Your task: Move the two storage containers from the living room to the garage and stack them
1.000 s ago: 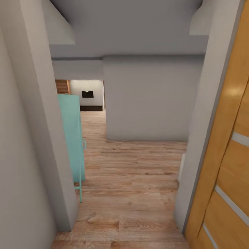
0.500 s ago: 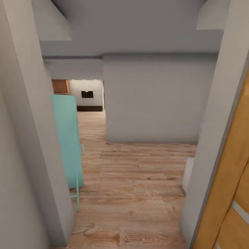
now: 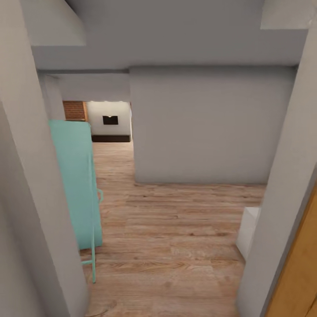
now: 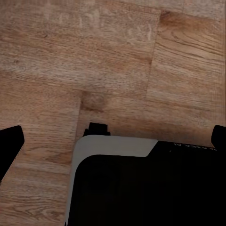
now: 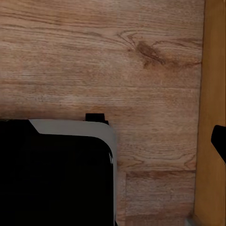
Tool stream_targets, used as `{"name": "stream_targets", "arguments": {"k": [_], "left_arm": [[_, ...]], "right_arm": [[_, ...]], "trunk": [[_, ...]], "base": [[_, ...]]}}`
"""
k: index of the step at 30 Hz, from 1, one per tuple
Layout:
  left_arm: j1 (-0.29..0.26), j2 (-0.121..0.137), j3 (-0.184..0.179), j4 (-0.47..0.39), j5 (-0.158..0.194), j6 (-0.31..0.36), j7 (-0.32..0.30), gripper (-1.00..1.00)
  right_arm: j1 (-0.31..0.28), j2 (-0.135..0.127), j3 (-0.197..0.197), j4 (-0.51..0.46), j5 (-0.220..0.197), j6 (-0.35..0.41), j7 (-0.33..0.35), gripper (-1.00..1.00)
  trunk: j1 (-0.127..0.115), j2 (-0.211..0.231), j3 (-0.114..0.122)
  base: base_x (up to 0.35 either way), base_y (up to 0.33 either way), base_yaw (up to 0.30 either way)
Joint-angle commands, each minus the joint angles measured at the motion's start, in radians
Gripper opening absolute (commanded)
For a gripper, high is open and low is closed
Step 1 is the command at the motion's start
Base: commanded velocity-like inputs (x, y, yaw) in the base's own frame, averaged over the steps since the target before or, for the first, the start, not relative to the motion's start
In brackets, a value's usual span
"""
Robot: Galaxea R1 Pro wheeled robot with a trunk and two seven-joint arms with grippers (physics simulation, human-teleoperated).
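Two grippers hang low over the wood-plank floor (image 4: 117, 56), each pointed down beside the robot's black and grey base (image 4: 141, 188). Of the left gripper (image 4: 113, 141) only dark fingertips show at the frame's edges, spread wide with nothing between them, so it looks open and empty. Of the right gripper (image 5: 219, 141) a single dark fingertip (image 5: 219, 141) shows beside the orange wooden door (image 5: 214, 94), so whether it is open or closed cannot be told. Neither holds a container, and no orange-red bin is in sight. From the head view, the robot stands in a doorway facing a hall; taking the teal standing panel (image 3: 77, 185) as landmark, a grey wall block (image 3: 207, 127) stands across the passage from it, and beyond the panel a narrow passage runs on to the living room (image 3: 108, 121), where a strip of red brick (image 3: 74, 111), a black TV (image 3: 109, 119) and a low dark cabinet (image 3: 111, 138) are visible but small. The bins are presumably in there, straight ahead and far out of either arm's reach; neither arm is clearly nearer. Most of that room is hidden by the walls, and the door at the doorway's other side is cut off by the frame.
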Motion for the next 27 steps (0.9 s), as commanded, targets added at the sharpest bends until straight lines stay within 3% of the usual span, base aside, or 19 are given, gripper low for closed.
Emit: {"name": "stream_targets", "arguments": {"k": [1, 27], "left_arm": [[-0.001, 0.0, -0.008, 0.001, 0.011, -0.003, -0.004, 1.0], [-0.001, 0.0, -0.008, 0.001, 0.011, -0.003, -0.004, 1.0]], "right_arm": [[-0.001, 0.0, 0.009, 0.003, -0.009, -0.006, 0.0, 1.0], [-0.001, 0.001, 0.009, 0.003, -0.009, -0.006, 0.0, 1.0]], "trunk": [[0.001, -0.001, -0.001], [0.001, -0.001, -0.001]], "base": [[0.325, 0.0, 0.0], [0.325, 0.0, 0.0]]}}
